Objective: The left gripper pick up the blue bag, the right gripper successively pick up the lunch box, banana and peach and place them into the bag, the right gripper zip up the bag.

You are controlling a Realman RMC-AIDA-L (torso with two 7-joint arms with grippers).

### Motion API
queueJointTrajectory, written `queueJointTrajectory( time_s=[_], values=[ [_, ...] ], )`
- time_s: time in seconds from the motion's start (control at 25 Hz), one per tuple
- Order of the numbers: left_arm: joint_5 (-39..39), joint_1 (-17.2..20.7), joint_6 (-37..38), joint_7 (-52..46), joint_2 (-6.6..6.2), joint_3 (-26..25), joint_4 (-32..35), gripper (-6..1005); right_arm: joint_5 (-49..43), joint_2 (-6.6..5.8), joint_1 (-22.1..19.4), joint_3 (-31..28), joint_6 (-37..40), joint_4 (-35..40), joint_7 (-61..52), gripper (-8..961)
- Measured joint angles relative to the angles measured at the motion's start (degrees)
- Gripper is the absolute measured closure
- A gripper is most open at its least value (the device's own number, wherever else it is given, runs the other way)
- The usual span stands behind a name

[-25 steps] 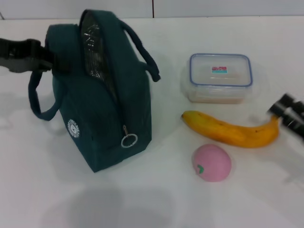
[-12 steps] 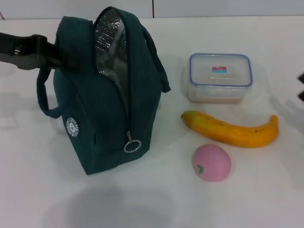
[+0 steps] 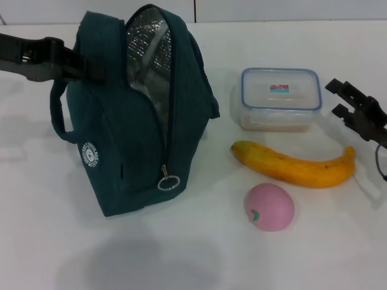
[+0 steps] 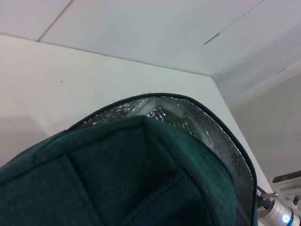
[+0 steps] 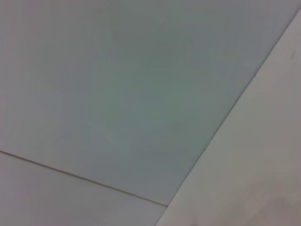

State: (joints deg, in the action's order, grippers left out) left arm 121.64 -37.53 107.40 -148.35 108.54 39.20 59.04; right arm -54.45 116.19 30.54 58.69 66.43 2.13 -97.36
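The right end effector (image 3: 336, 98), fingers apart, sits at the frame's right edge; the lunch box (image 3: 280, 98) lies just left of it, long axis running left-right. At upper left, the left end effector (image 3: 91, 70) is clamped on the blue bag (image 3: 136, 121), mouth open.

The blue bag (image 3: 130, 130) is dark teal with crinkled silver foil lining (image 3: 148, 60), a round white logo (image 3: 91, 154) and a silver zip ring (image 3: 169, 182). The lunch box (image 3: 280, 98) is clear, blue-rimmed, with a red-and-teal label. The banana (image 3: 296, 167) is yellow-orange, brown-specked. The peach (image 3: 269, 207) is pink with a green leaf. The bench (image 3: 199, 254) is white.
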Motion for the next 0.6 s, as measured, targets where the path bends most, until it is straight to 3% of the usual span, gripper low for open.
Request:
queueJointTrajectory(
  time_s=[0.6],
  values=[
    [-0.14,-0.53,0.0,1.54,0.01,-0.09,0.6,952,-0.04,0.0,5.54,0.01,-4.01,-0.63,-0.84,81]
  ],
)
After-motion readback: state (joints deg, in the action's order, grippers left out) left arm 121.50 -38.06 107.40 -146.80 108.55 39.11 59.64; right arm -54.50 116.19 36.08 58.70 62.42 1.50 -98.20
